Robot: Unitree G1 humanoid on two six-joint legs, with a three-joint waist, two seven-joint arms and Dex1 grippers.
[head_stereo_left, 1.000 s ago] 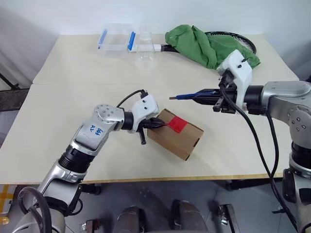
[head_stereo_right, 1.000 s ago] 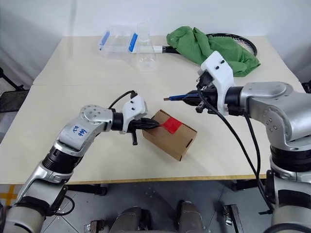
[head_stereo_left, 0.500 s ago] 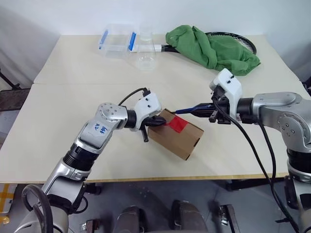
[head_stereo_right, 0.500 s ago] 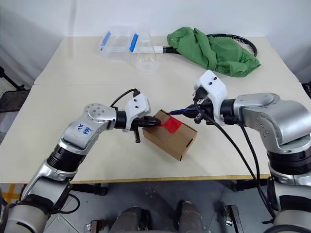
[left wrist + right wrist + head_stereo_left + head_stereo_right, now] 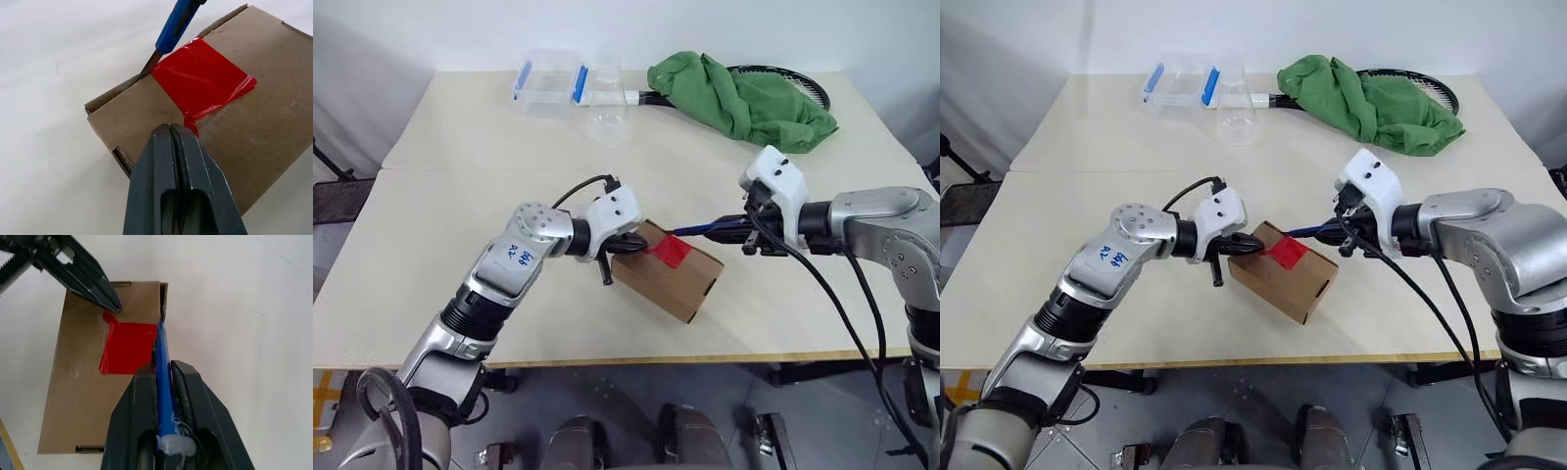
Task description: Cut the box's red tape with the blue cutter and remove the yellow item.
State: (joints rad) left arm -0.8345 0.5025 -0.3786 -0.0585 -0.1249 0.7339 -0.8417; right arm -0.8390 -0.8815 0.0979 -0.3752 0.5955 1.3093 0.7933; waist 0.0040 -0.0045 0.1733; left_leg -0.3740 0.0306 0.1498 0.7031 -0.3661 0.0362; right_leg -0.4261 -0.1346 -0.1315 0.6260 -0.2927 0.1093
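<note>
Jaws of the left gripper [image 5: 628, 245] are pressed together with nothing between them, their tips resting on the top of the small brown corrugated cardboard box [image 5: 668, 271] at its far-left end. Jaws of the right gripper [image 5: 736, 228] are clamped on the slim pen-shaped blue cutter [image 5: 700, 230], which reaches leftward toward the box. In the left eye view the box sits on the pale beige tabletop [image 5: 460, 196] between the two arms, with the bright red tape [image 5: 671, 252] on its upper face. Far back lie a clear plastic container with blue clips [image 5: 548, 82], a clear glass flask [image 5: 606, 111], a crumpled green cloth [image 5: 734, 98] and a black racket [image 5: 788, 83] partly under the cloth.

The right eye view gives the same layout: the cutter's tip meets the far edge of the box just beside the tape.

From the left wrist view, the closed black fingers [image 5: 178, 181] point at the box top and touch it just below a narrow tail of the red tape. The cutter's blade comes in from the far side and rests at the carton's edge, at the corner of the tape patch.

From the right wrist view, the blue cutter runs out between the right fingers [image 5: 195, 401], its tip at the box edge against the side of the red patch, while the left gripper's tips touch the opposite corner of the tape.
</note>
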